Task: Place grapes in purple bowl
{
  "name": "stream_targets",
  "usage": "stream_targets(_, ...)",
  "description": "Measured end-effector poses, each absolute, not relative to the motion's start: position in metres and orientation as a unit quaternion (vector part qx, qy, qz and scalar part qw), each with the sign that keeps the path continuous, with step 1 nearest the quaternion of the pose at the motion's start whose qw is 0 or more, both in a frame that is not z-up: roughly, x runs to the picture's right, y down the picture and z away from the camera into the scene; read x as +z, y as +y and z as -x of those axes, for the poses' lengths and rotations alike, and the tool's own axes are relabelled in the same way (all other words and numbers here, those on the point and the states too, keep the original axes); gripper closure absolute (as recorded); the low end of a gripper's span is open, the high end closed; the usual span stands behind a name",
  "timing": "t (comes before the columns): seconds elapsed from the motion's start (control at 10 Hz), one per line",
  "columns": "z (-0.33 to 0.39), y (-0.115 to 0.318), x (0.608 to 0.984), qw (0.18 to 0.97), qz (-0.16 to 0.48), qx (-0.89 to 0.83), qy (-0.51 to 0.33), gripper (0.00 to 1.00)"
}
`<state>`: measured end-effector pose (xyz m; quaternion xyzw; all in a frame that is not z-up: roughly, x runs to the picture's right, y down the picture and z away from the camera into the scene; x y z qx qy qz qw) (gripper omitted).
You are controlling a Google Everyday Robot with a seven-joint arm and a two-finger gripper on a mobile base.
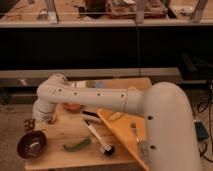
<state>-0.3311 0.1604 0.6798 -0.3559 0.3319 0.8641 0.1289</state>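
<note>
The grapes (pixel 29 124), a small dark reddish bunch, are up at my gripper, over the left edge of the wooden table (pixel 60 159). The purple bowl (pixel 32 143) stands just in front of them at the front left corner, with a pale patch inside. My gripper (pixel 42 118) is at the end of the big pale arm, low over the table, right beside the grapes on their right. The arm's wrist hides most of the gripper.
An orange-red bowl (pixel 74 106) sits behind the arm, partly hidden. A small orange round thing (pixel 52 119) lies by the gripper. A green pepper (pixel 77 145), a black-headed brush (pixel 98 137) and a yellow tray (pixel 125 134) with a fork (pixel 134 131) lie to the right.
</note>
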Motion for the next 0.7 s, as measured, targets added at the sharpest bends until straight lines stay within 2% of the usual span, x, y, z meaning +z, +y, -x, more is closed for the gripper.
stream_targets(0.2,0.342,0.166,0.674,0.150,0.363,0.858,0.331,0.25)
stream_targets(0.3,0.349,0.170,0.672,0.158,0.366,0.855,0.332,0.21)
stream_targets(0.7,0.353,0.174,0.674,0.159,0.368,0.853,0.334,0.20)
